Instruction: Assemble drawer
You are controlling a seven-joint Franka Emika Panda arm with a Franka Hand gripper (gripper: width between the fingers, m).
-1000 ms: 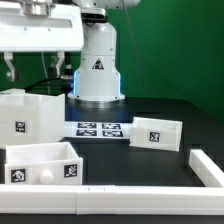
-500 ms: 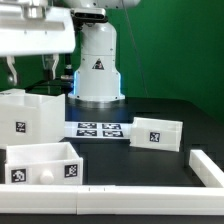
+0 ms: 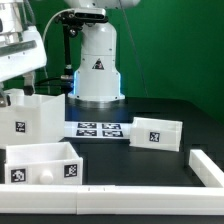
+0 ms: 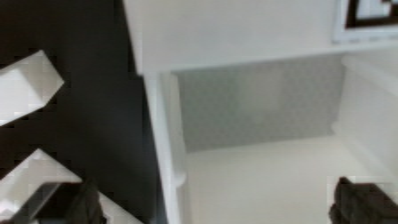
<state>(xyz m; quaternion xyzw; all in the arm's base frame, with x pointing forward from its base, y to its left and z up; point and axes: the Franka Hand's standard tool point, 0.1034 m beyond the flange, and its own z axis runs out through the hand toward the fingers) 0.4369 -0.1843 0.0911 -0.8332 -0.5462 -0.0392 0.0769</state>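
Note:
The drawer's large white box housing (image 3: 30,118) stands at the exterior view's left with a tag on its front. One white tray (image 3: 45,163) sits in front of it. The other tray (image 3: 158,133) lies at the exterior view's right. My gripper (image 4: 210,205) is open and empty. It hangs just above the housing, partly cut off by the edge of the exterior view. In the wrist view one of its fingers (image 4: 54,205) is over the black table and the other is over the housing's inside (image 4: 267,110). A housing wall (image 4: 171,150) runs between them.
The marker board (image 3: 98,129) lies flat in front of the robot base (image 3: 97,65). A long white bar (image 3: 120,190) runs along the front edge and turns back at the exterior view's right (image 3: 205,165).
The hand has moved toward the exterior view's left and down and has tilted. It now sits low over the housing. The drawer parts have not moved.

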